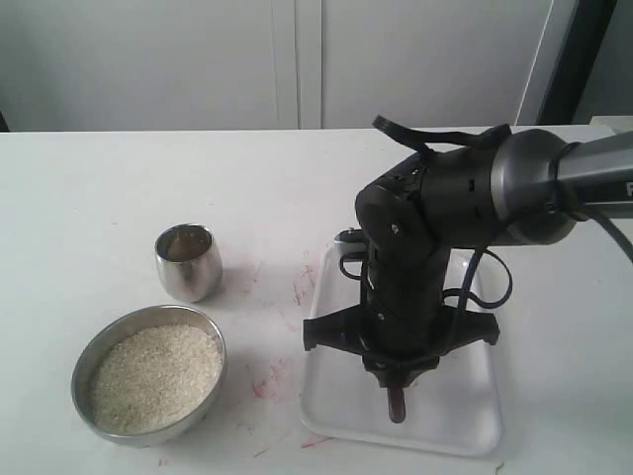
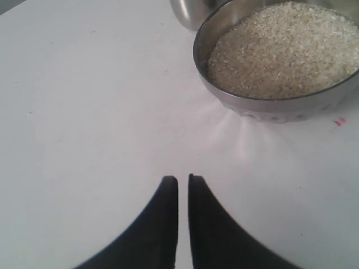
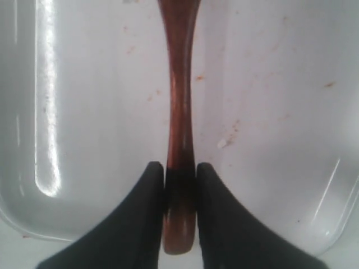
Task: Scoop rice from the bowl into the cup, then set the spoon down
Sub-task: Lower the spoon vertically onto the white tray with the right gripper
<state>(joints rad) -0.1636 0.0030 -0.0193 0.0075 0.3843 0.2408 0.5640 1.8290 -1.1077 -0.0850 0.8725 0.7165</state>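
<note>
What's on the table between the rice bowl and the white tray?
Nothing stands there: the exterior view shows only bare white table with faint red smudges between the bowl and the tray.

Steel bowl (image 1: 81,364) stands upright, nearly full of off-white rice (image 1: 153,376). Shiny cup (image 1: 188,262) stands upright just behind the bowl. Reddish-brown spoon (image 3: 179,112) is well right of the bowl.
</note>
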